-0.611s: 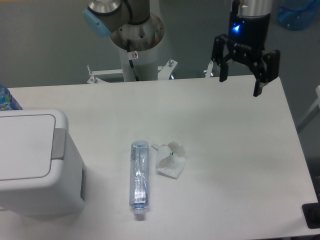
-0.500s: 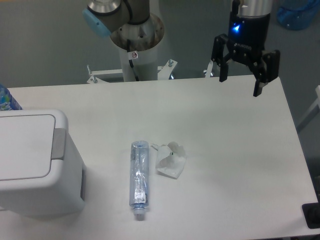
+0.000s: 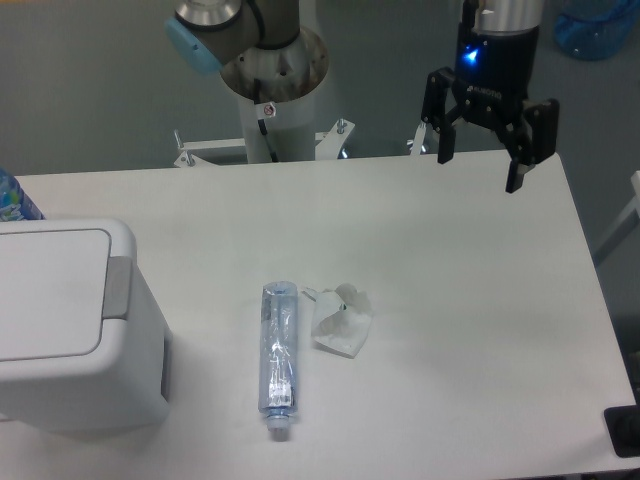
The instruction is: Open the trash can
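The trash can is a large white boxy bin at the table's left edge. Its flat lid is down, and a grey push tab sits on the lid's right side. My gripper hangs open and empty above the table's far right corner, far from the bin, with a blue light lit on its body.
A clear plastic bottle lies on its side mid-table, cap toward the front edge. A crumpled white tissue lies just to its right. The arm's base stands behind the table. A blue bottle top shows behind the bin.
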`<state>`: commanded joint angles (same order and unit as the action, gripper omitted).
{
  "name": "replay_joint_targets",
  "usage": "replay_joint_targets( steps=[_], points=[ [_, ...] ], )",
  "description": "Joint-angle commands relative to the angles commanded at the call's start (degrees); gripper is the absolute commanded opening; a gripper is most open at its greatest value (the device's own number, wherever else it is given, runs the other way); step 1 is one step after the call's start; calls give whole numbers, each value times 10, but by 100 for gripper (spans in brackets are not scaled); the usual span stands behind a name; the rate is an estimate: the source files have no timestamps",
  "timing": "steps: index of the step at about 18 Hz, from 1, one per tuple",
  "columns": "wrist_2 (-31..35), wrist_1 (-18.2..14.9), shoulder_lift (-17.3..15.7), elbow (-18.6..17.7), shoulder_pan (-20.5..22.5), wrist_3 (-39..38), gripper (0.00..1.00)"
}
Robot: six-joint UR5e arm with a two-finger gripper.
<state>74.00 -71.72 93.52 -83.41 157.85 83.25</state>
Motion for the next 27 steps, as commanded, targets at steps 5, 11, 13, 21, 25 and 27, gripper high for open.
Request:
replay_joint_targets(
  steps=[5,11,13,21,25,27],
  points=[
    [-1,10,4,2,-32,-76,100],
    [-4,42,9,-3,-88,-209,100],
    [-4,50,11,-5,-108,-265,100],
    [-2,98,22,-22,-212,-435,100],
    [-2,109,29,-22,-247,-505,100],
    [-2,127,35,-22,-264,-555,100]
  ],
)
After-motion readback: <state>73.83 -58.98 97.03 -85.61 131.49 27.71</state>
